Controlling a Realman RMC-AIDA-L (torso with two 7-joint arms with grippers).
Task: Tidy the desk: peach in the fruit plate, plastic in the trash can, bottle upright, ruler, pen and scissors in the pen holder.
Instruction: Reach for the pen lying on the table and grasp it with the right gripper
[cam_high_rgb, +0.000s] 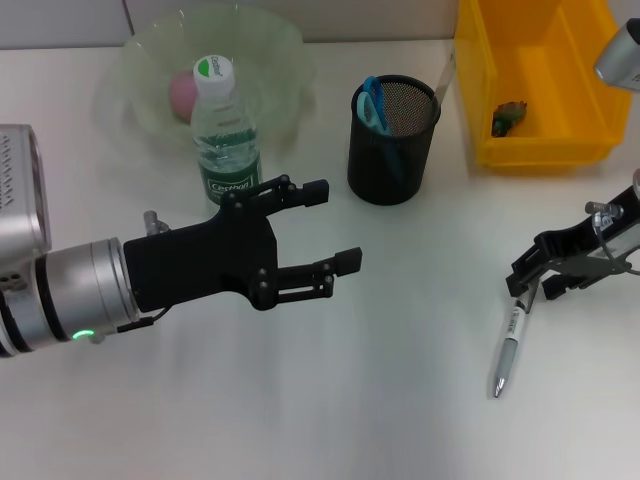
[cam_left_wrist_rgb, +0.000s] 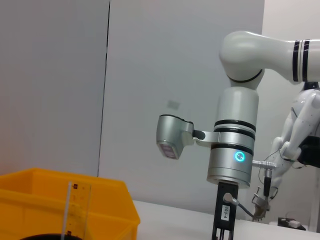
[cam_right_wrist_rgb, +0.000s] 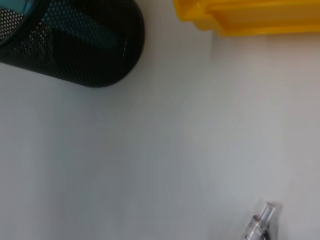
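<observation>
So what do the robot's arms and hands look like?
The left gripper is black, with two jointed fingers, on a silver wrist with a small green light. The right gripper is black too, with thin wires. The right arm is white and silver, with black bands and a blue ring light.

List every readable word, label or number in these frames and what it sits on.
"Cestbon": green label on the bottle, only partly legible.
Bottle cap logo: too small to read.
Pen barrel print: too small to read.
Ruler marks and the tag on the right gripper: blurred, unreadable.
</observation>
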